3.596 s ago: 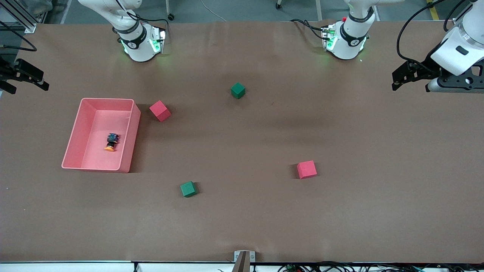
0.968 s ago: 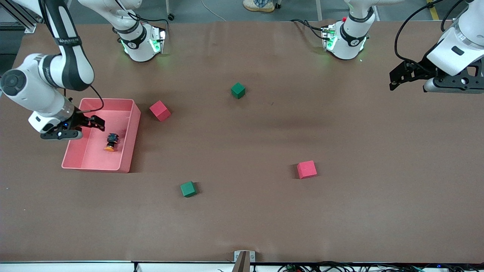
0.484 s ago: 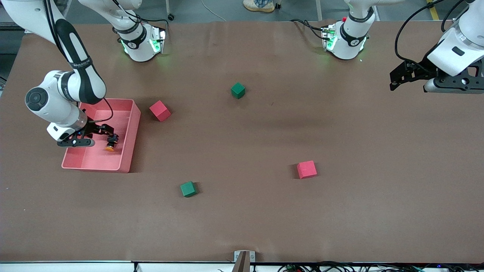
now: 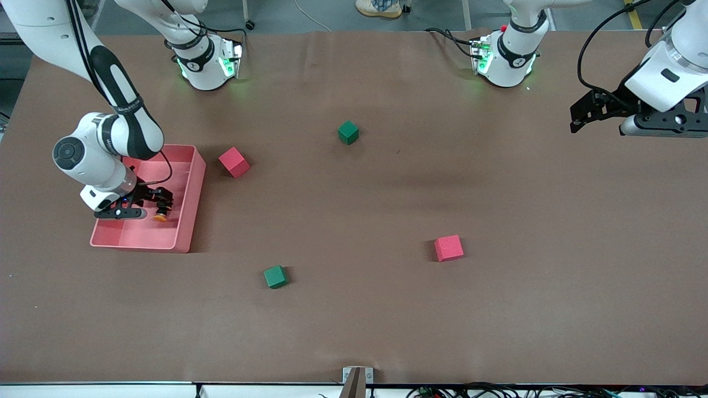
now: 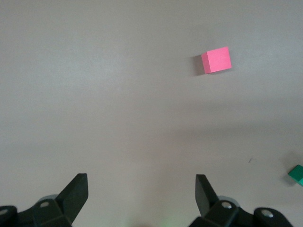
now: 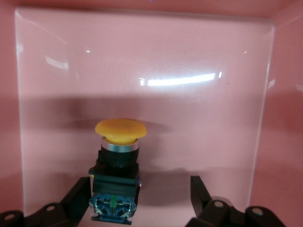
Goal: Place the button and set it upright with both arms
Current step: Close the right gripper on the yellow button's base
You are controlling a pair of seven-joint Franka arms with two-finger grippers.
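The right gripper (image 6: 137, 196) is being held wide open inside the pink bin (image 4: 185, 221), its fingers (image 6: 78, 196) straddling the button (image 6: 118, 165), which is lying on its side on the bin floor, ungrasped. A closure off centre is judged likely to make the round cap roll or slip. The left gripper (image 5: 142, 191) is being kept waiting, open and empty, over the table (image 4: 354, 320).

Both arms are glossy white with black bands at the joints, the right arm (image 4: 105, 138) and the left arm (image 4: 666, 72) alike. Green lights glow at their round bases, thin black cables loop along them, and each ends in a black gripper.
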